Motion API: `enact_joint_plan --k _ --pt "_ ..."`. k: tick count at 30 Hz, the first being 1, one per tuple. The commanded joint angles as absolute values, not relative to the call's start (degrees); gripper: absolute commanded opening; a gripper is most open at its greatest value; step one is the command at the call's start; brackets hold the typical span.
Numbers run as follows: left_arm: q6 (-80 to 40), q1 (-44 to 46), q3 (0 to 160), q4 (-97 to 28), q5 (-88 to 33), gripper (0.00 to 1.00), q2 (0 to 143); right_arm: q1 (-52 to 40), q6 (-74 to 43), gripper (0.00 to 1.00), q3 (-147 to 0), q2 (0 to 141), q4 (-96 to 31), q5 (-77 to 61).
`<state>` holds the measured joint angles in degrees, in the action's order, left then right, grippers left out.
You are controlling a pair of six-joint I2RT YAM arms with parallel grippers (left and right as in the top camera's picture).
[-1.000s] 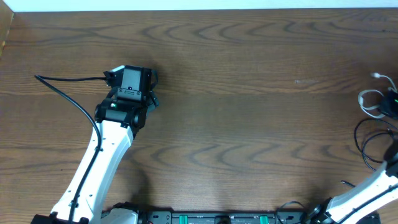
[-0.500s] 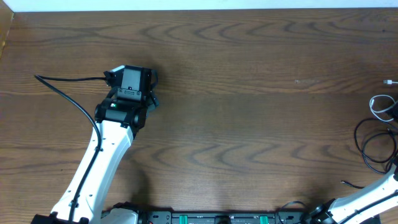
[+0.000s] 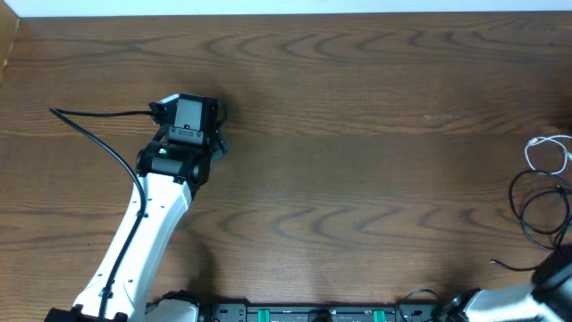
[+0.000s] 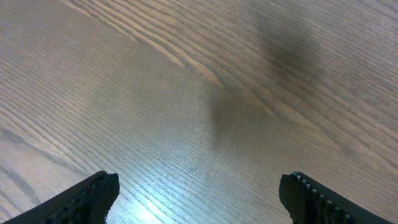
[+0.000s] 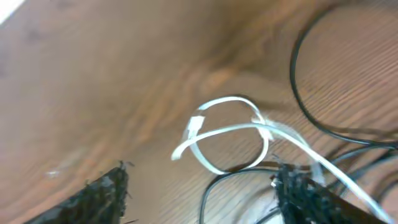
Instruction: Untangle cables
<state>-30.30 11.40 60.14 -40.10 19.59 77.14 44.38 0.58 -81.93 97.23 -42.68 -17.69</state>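
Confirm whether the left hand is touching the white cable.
Apart. Overhead, the left hand sits far left while the white cable lies at the right edge; its wrist view shows only bare table.

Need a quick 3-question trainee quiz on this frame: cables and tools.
1. True or false: the left tool is shut on a cord.
2. Pick one: seen from overhead, the cables lie
A. at the right edge of the table
B. in the middle
C. beside the left arm
3. Fill in: in the right wrist view, the looped cable just ahead of the open right tool is ___ in colour.

Key: 1 false, its jaws stand wide over bare wood; 2 A; 3 white.
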Motion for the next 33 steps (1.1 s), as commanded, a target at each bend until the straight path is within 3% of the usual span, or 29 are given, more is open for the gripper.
enact_joint_plan --k 1,7,15,21,24,33 --pt "-31.4 11.2 59.5 -40.3 19.8 0.87 77.1 42.9 0.7 0.81 -82.5 92.1 -44.4 -16.7" --pt "-31.4 11.2 59.5 -40.3 19.8 0.87 77.1 40.1 0.7 0.89 -82.5 88.6 -47.7 -12.5" --pt "-31.4 11.2 59.5 -40.3 19.8 0.87 77.1 40.1 -3.5 0.99 -82.5 94.2 -50.7 -10.4" --pt "-31.4 11.2 59.5 -40.3 19.8 0.87 77.1 41.3 -6.5 0.99 -82.5 102.9 -50.6 -11.8" --pt "-31.4 11.2 59.5 -40.3 19.8 0.87 77.1 43.0 -6.8 0.99 -82.5 108.4 -50.2 -19.8" --pt "-31.4 11.2 59.5 -40.3 19.8 0.87 77.1 50.3 -6.9 0.99 -82.5 120.8 -50.7 -67.3"
